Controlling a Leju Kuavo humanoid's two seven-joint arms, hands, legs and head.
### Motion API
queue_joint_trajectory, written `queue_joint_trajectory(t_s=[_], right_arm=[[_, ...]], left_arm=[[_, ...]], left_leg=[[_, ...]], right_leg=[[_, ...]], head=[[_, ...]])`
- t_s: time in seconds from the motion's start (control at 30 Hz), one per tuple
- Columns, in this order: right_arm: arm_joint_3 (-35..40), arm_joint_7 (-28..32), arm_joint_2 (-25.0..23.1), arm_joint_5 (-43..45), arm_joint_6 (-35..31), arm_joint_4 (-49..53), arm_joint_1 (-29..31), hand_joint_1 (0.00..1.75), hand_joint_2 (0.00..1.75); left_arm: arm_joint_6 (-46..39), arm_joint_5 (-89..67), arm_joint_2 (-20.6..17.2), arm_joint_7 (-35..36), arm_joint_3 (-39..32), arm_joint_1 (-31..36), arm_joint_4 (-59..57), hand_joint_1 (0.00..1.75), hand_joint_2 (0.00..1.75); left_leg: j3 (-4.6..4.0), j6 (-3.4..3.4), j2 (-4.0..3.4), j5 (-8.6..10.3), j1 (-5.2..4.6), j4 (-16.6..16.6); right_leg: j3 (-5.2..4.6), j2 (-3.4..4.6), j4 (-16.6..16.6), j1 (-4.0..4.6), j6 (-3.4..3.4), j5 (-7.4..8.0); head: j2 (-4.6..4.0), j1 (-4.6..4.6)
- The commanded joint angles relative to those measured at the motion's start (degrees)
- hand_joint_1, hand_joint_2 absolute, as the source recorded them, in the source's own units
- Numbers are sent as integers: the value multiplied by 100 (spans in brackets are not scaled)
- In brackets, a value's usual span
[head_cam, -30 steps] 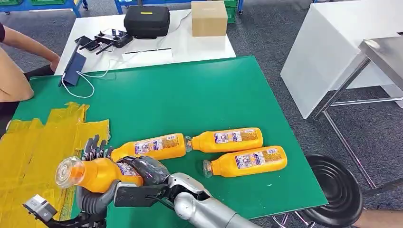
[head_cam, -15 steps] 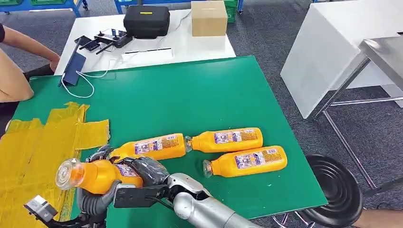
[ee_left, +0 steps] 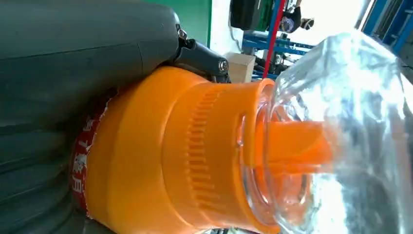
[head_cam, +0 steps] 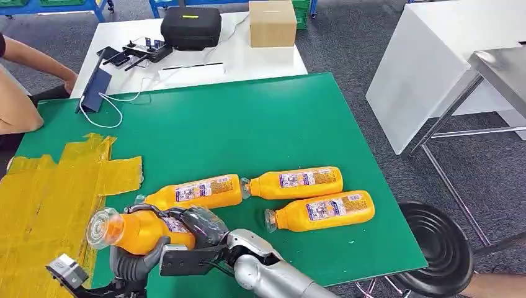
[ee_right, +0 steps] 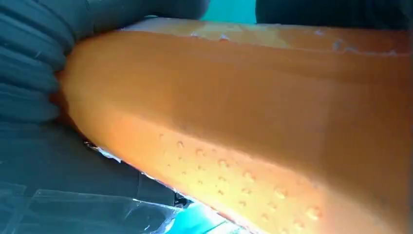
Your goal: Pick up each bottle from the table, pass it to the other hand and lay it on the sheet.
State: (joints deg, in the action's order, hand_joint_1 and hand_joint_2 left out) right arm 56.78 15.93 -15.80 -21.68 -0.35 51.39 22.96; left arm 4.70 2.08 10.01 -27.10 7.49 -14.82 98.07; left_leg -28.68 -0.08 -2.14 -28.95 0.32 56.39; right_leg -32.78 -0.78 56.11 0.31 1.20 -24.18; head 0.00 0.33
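Both my left hand (head_cam: 133,261) and right hand (head_cam: 201,226) grip one orange bottle (head_cam: 139,231) above the counter's (head_cam: 248,124) 7 o'clock corner, beside the yellow sheet (head_cam: 43,198).

Grey carpeted floor (head_cam: 353,43), white table (head_cam: 260,59) at 12 o'clock, white cabinet (head_cam: 428,56) at 2, steel-framed table (head_cam: 496,68) at 3, black round stool (head_cam: 440,248) at 4, blue shelving legs (head_cam: 99,7) at 11.
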Motion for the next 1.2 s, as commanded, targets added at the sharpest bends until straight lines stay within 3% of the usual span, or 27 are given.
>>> queue_joint_trajectory(t_s=[0.03,0.13,0.17,0.2,0.43,1.1,1.2], right_arm=[[-12,-52,484,-321,-239,557,-669,175,175],[-267,-171,533,-374,-436,980,-649,175,175],[-352,-186,534,-362,-459,1091,-617,31,175],[-430,-227,548,-324,-410,1208,-601,0,175],[-928,-157,887,-211,-442,2076,-739,0,175],[-935,-154,894,-210,-447,2088,-762,0,175],[-1009,-180,968,-223,-483,2151,-763,0,175]], left_arm=[[-88,0,128,-43,386,414,-89,175,175],[-124,23,49,-115,256,272,125,175,175],[-127,27,28,-130,190,224,195,175,175],[-126,26,27,-145,113,168,263,175,175],[-657,-754,83,-508,-553,124,620,175,175],[-650,-743,73,-497,-579,147,660,175,175],[-2007,-1734,215,-909,-901,324,903,175,175]], left_leg=[[2,3,49,6,1,-6],[1,3,62,5,3,-4],[-5,2,41,4,1,-1],[-7,2,44,3,3,1],[-12,1,26,1,2,1],[-4,2,37,1,0,-2],[-6,1,28,1,0,-3]], right_leg=[[18,-32,-11,0,6,-4],[21,-39,-11,1,7,-7],[9,-26,-5,0,4,-4],[8,-23,-4,1,5,-4],[2,-9,-1,-1,3,-1],[11,-9,-3,-3,6,-3],[7,-8,-2,-3,4,-1]], head=[[0,0],[0,2],[2,0],[0,0],[0,2],[0,0],[2,2]])
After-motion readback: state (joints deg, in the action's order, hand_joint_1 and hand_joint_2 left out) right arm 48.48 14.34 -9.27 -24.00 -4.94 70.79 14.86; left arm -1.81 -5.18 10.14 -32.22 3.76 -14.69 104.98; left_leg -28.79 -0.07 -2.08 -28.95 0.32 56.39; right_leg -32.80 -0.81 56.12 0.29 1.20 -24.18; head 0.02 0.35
